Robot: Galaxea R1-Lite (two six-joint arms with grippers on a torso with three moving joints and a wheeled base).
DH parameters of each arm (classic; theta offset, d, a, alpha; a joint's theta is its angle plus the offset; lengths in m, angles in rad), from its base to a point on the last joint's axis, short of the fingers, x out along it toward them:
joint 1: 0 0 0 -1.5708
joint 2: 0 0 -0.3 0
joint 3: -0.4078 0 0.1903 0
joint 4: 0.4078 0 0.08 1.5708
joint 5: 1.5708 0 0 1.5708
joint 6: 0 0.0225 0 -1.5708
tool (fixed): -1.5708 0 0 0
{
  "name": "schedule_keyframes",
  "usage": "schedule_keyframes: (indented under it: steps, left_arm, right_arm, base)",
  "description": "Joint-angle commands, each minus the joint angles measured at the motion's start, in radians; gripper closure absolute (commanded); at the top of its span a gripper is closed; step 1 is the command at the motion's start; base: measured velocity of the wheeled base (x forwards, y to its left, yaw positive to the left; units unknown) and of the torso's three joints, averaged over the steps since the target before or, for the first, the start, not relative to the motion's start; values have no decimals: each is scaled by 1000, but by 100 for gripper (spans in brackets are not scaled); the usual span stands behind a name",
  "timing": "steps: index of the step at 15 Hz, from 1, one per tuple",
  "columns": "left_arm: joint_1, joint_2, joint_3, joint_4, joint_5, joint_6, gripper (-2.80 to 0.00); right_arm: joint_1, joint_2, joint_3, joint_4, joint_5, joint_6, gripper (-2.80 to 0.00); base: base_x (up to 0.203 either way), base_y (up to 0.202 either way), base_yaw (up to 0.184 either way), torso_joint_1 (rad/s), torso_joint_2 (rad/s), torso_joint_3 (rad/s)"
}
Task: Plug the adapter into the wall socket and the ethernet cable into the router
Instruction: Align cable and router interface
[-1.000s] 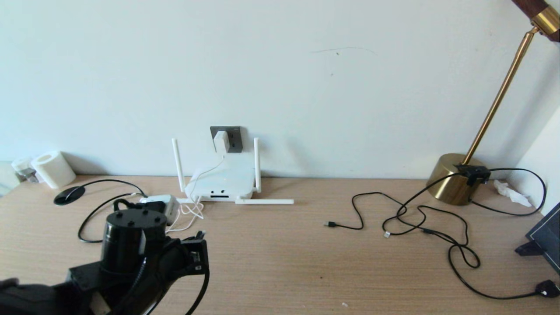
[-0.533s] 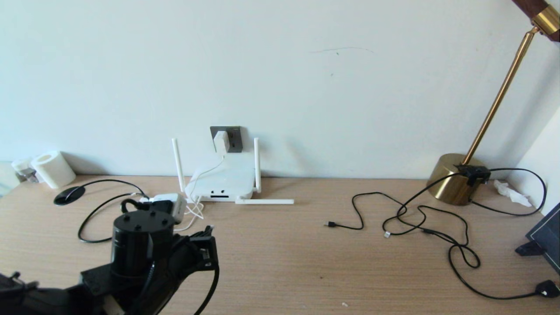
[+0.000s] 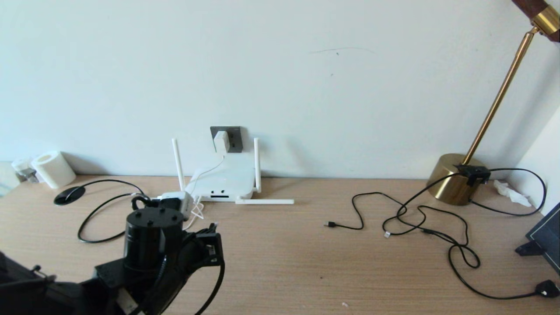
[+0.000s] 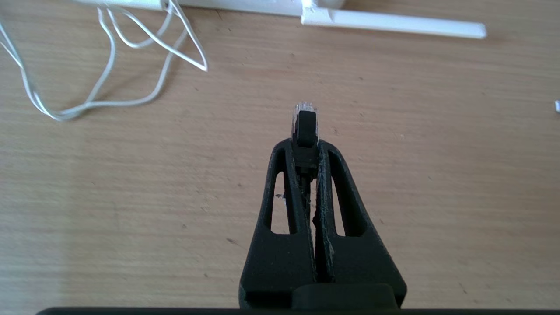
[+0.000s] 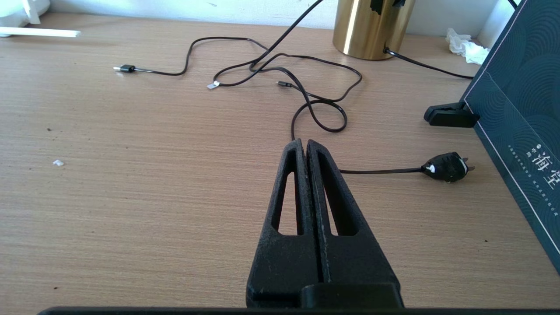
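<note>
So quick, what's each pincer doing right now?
Left pincer: closed on the ethernet cable, by its plug, above the desk.
Right pincer: closed, holding nothing.

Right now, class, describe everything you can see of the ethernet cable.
The ethernet cable is glossy black and ends in a clear plastic plug with a black latch tab. The left hand is shut on that plug end, pinching it between both fingertips so the clear tip juts out above the wooden table, pointing roughly toward the router. In the head view its black length loops across the table behind the arm.
</note>
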Motion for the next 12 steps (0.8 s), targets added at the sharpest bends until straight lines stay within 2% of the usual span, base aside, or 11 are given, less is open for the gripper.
schedule_keyframes:
  steps: [1,4,8,12]
  left_arm:
    - [22,4,-8,-6,3,9,0]
    - [83,73,-25,-60,-6,55,0]
    - [119,239,-23,-257,-8,89,0]
    - [144,344,-55,-392,-8,129,0]
  right_arm:
    - [0,2,0,-2,0,0,0]
    - [0,2,0,-1,0,0,0]
    - [0,3,0,-1,0,0,0]
    - [0,3,0,-2,0,0,0]
  base:
    - [0,0,0,0,0,0]
    - [0,0,0,0,0,0]
    - [0,0,0,0,0,0]
    - [0,0,0,0,0,0]
